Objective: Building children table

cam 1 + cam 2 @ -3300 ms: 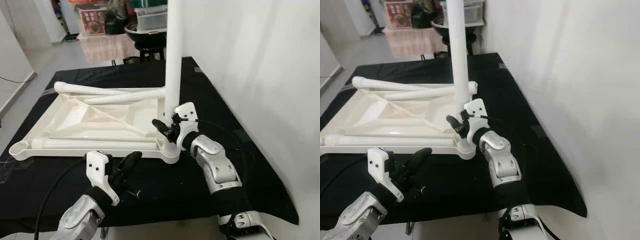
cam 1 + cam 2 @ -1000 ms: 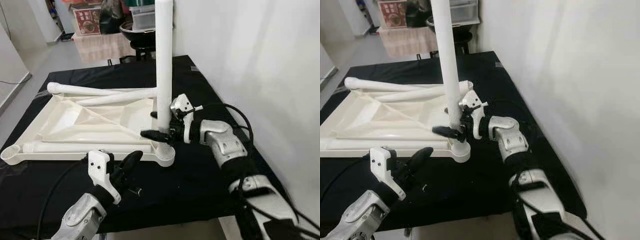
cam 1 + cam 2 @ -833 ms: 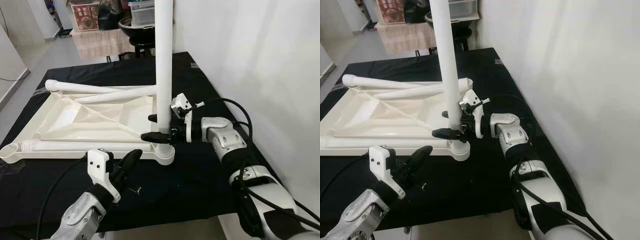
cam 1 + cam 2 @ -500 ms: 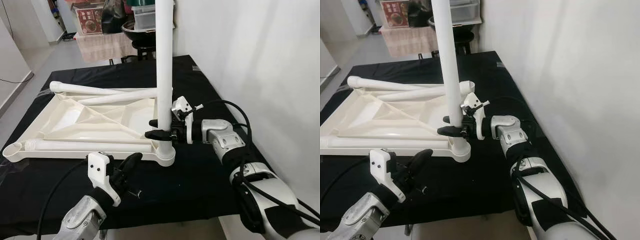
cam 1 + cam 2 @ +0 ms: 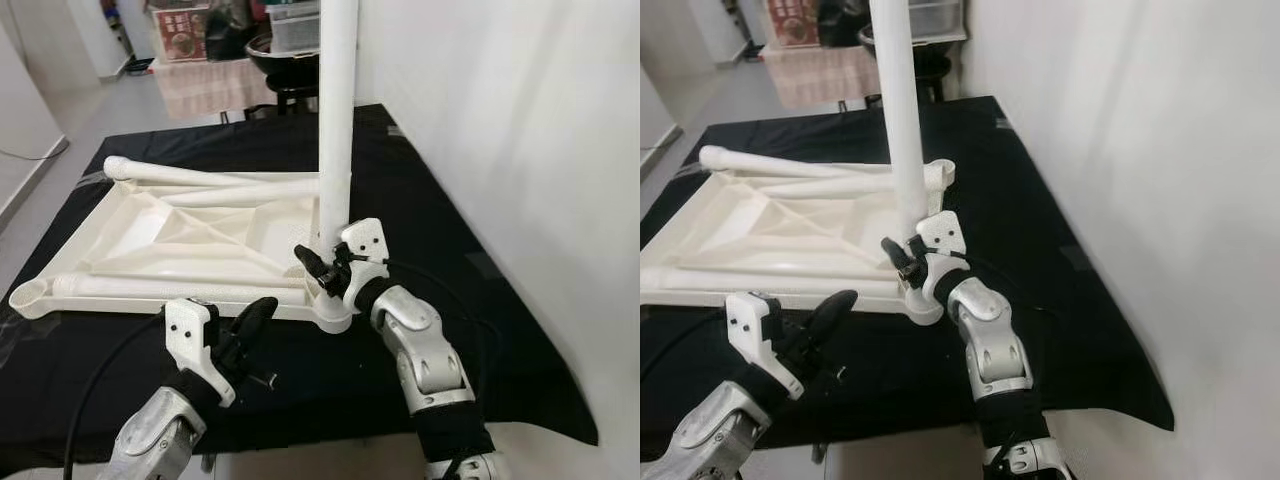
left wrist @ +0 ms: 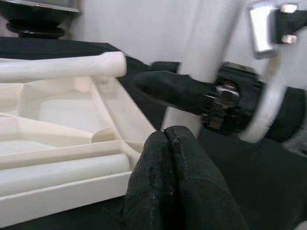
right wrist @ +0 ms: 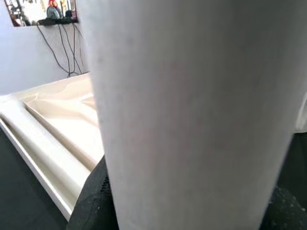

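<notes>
I see one white leg standing upright, its long axis vertical, its foot seated in the near right corner socket of the tabletop. The tabletop lies upside down on the black-draped bench, ribbed underside up; it is smooth cream plastic with diagonal stiffening ribs and round sockets at its corners. Three more legs lie flat on it: two along the far edge, crossing at a shallow angle and pointing left to right, and one along the near edge, also left to right. All are plain round tubes of matte white plastic; one far leg shows a threaded end in the left wrist view.

My right end effector is at the base of the upright leg, just above the socket, its black fingers closed around the tube. In the right wrist view the leg sits right up against the camera, between the fingers.

My left end effector hovers over the black cloth just in front of the tabletop's near edge, left of the socket, fingers pressed together and holding nothing.
</notes>
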### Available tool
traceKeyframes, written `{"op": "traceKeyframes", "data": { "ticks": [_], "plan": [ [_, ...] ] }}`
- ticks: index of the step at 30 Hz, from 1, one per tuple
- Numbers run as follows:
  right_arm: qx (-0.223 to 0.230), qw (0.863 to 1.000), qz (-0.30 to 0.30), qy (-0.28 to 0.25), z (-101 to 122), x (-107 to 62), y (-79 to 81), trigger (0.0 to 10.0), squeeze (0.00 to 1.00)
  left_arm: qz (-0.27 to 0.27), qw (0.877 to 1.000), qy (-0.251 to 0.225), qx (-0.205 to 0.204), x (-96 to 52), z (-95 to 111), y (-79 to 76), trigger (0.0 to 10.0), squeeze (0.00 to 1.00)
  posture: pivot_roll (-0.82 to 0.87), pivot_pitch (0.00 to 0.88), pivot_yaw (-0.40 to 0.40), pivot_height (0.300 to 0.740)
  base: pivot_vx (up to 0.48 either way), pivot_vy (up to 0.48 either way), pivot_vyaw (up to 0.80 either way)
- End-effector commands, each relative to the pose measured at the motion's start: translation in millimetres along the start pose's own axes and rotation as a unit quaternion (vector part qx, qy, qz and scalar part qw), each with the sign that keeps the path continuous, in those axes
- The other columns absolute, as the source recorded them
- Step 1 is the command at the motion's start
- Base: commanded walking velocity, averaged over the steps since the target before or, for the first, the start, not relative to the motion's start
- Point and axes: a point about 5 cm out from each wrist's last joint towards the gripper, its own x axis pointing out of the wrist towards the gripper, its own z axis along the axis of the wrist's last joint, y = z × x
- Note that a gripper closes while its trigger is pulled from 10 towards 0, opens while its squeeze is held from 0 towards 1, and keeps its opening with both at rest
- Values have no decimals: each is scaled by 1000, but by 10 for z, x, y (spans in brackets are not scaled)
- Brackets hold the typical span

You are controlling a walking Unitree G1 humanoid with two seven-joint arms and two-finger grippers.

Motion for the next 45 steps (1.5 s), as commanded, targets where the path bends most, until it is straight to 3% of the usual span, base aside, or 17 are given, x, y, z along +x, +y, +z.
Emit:
{"op": "traceKeyframes", "data": {
  "ticks": [1, 4, 5, 9, 10, 17, 19, 22, 24, 27, 30, 33, 37, 38, 40, 42, 45],
  "plan": [
    [5, 999, -17, 39, -151, -6, -103, 0, 0, 1, 1000, 13, -3, -13, -40, 29, 10000, 0, -83, 78, 19, 740, 0, 0, 0],
    [-4, 998, -47, 51, -87, -10, -135, 588, 0, 10, 1000, 9, 2, -11, -33, 37, 10000, 0, -78, 77, 16, 740, 0, 0, 0],
    [-21, 996, -53, 64, -77, -15, -153, 10000, 0, 11, 1000, 9, 2, -10, -33, 38, 10000, 0, -78, 73, 17, 740, 0, 0, 0],
    [-22, 996, -70, 56, -19, -52, -209, 10000, 59, 9, 1000, 11, 1, -6, -38, 40, 10000, 0, -79, 70, 20, 740, 0, 0, 0],
    [-20, 996, -69, 53, 3, -62, -252, 10000, 1000, 7, 1000, 12, 0, -5, -39, 42, 10000, 0, -79, 68, 25, 740, 0, 0, 0],
    [-74, 987, -132, 55, 138, -96, -772, 10000, 1000, 9, 1000, 13, 4, -2, -40, 48, 10000, 0, -70, 61, 25, 740, 0, 0, 0],
    [-75, 985, -150, 45, 213, -99, -879, 10000, 1000, 10, 1000, 13, 4, 4, -46, 49, 10000, 0, -72, 54, 20, 740, 0, 0, 0],
    [-75, 984, -155, 43, 235, -101, -908, 10000, 1000, 10, 1000, 13, 4, 6, -48, 48, 10000, 0, -72, 55, 21, 740, 0, 0, 0],
    [-84, 978, -187, 47, 291, -136, -1031, 10000, 965, 9, 1000, 13, 3, 7, -53, 44, 10000, 0, -70, 55, 21, 740, 0, 0, 0],
    [-84, 978, -187, 47, 291, -136, -1031, 10000, 965, 9, 1000, 13, 3, 7, -53, 44, 10000, 0, -70, 55, 21, 740, 0, 0, 0],
    [-76, 977, -184, 79, 173, -201, -1016, 10000, 780, 18, 1000, 16, -2, -4, -50, 57, 10000, 0, -75, 56, 18, 740, 0, 0, 0],
    [-74, 977, -179, 87, 123, -214, -998, 10000, 765, 22, 1000, 18, -4, -9, -48, 64, 10000, 0, -75, 57, 18, 740, 0, 0, 0],
    [-52, 980, -159, 106, -58, -325, -853, 10000, 667, 57, 998, 19, 9, -48, -11, 132, 10000, 0, -84, 61, 27, 740, 0, 0, 0],
    [-41, 982, -148, 106, -89, -352, -793, 10000, 604, 71, 997, 21, 16, -57, 2, 157, 10000, 0, -84, 61, 27, 740, 0, 0, 0],
    [-34, 984, -141, 106, -107, -366, -755, 10000, 604, 80, 996, 21, 21, -65, 10, 173, 10000, 0, -87, 61, 28, 740, 0, 0, 0],
    [-19, 987, -127, 97, -126, -417, -660, 10000, 337, 97, 995, 22, 30, -73, 34, 210, 10000, 0, -88, 65, 31, 740, 0, 0, 0],
    [-10, 989, -120, 86, -130, -458, -612, 10000, 267, 112, 992, 23, 43, -76, 49, 236, 10000, 0, -91, 66, 30, 740, 0, 0, 0]
  ]
}}
